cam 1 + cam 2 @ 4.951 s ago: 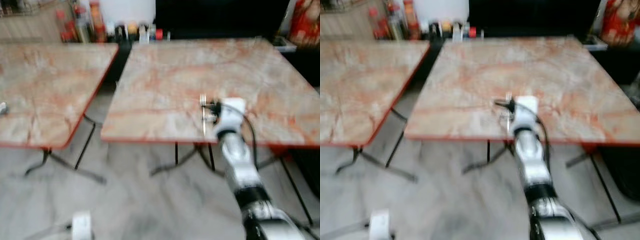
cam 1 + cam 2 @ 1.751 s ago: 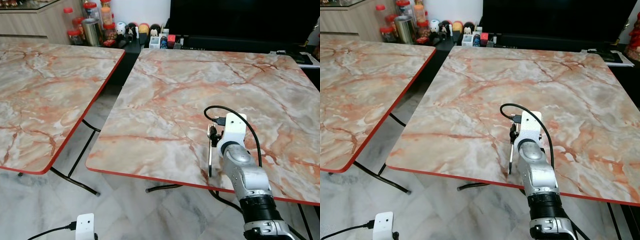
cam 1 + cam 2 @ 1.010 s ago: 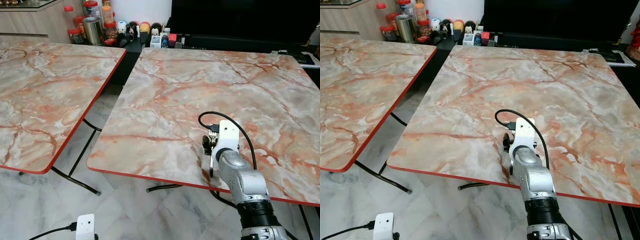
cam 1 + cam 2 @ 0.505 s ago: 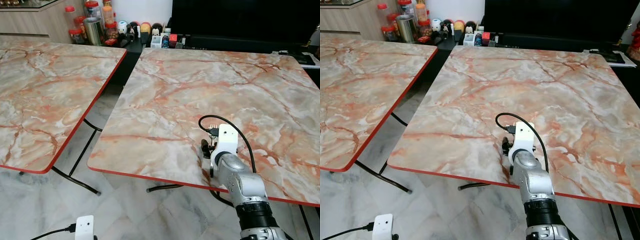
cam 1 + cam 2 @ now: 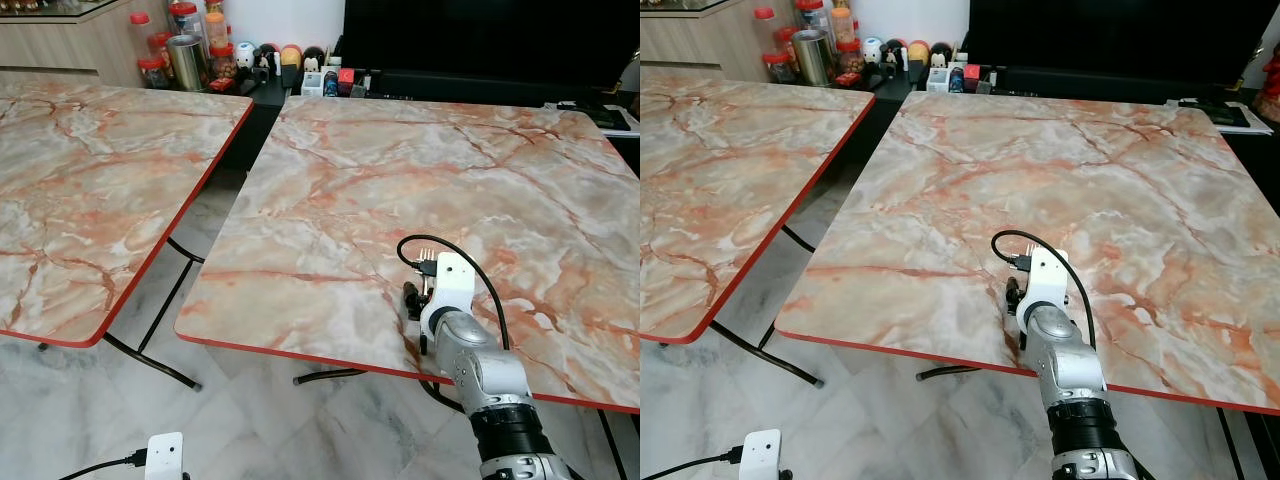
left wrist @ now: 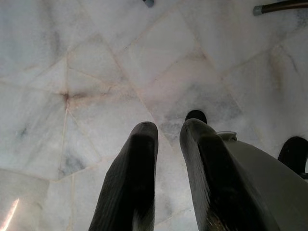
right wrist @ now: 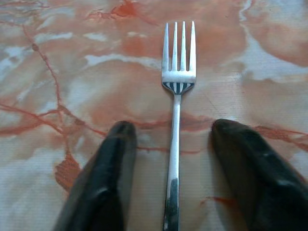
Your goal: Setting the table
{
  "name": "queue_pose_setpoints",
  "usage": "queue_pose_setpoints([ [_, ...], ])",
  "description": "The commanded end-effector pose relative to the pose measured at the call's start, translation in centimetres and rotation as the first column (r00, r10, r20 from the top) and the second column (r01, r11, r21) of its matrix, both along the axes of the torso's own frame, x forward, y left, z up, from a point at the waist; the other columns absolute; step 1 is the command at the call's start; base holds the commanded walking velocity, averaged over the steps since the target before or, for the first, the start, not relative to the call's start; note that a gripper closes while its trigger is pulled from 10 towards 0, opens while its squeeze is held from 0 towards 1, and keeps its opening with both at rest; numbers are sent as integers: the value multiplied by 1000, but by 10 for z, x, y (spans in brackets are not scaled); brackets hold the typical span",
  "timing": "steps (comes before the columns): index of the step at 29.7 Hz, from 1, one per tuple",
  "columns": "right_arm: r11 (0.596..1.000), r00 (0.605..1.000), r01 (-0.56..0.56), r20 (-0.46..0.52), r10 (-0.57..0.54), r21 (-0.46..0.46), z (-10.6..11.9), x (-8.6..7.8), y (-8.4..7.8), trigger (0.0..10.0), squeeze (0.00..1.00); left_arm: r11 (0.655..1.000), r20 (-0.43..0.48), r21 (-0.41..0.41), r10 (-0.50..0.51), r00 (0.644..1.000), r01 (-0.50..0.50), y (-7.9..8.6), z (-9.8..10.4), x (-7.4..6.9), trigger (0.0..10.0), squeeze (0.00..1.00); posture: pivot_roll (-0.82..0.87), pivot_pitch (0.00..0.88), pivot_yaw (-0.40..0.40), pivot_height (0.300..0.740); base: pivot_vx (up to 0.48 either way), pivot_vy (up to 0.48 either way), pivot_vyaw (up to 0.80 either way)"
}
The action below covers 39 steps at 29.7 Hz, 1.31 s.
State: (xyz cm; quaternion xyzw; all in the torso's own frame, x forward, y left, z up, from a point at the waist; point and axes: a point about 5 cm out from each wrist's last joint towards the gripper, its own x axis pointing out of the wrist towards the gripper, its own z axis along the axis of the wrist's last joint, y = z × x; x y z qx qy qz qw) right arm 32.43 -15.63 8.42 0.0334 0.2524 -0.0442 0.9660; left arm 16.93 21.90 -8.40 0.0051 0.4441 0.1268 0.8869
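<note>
A silver fork (image 7: 177,96) lies flat on the marble table (image 5: 400,170), near its front edge, tines pointing toward the far side. My right gripper (image 7: 174,127) rests low over the table, open, one black finger on each side of the fork's handle and not touching it. In the left eye view the fork's tines (image 5: 424,257) peek out just beyond my right wrist (image 5: 447,290). My left gripper (image 6: 168,132) hangs idle over the floor, fingers close together with nothing between them.
A second marble table (image 5: 90,180) stands to the left, with a narrow gap between the two. Jars and bottles (image 5: 185,50) line the back by a dark screen (image 5: 480,40). Both tables have red rims and thin black legs over a pale tiled floor (image 5: 250,420).
I have come up to the table. The right gripper, which was above the surface beside the fork, has sunk toward the front edge and the fork still lies free on the table.
</note>
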Motion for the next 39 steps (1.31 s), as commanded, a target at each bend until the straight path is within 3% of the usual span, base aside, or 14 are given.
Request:
queue_pose_setpoints([
  [1, 1000, 1000, 3, 7, -3, 8, 2, 3, 0, 0, 0, 1000, -33, 0, -3, 999, 3, 1, -3, -7, 10000, 0, -28, 60, 2, 740, 0, 0, 0],
  [39, 1000, 999, -18, 29, 17, 15, 3, 7, 5, 0, 0, 1000, -45, -4, 12, 999, -12, 4, -4, -10, 10000, 0, -27, 66, 3, 740, 0, 0, 0],
])
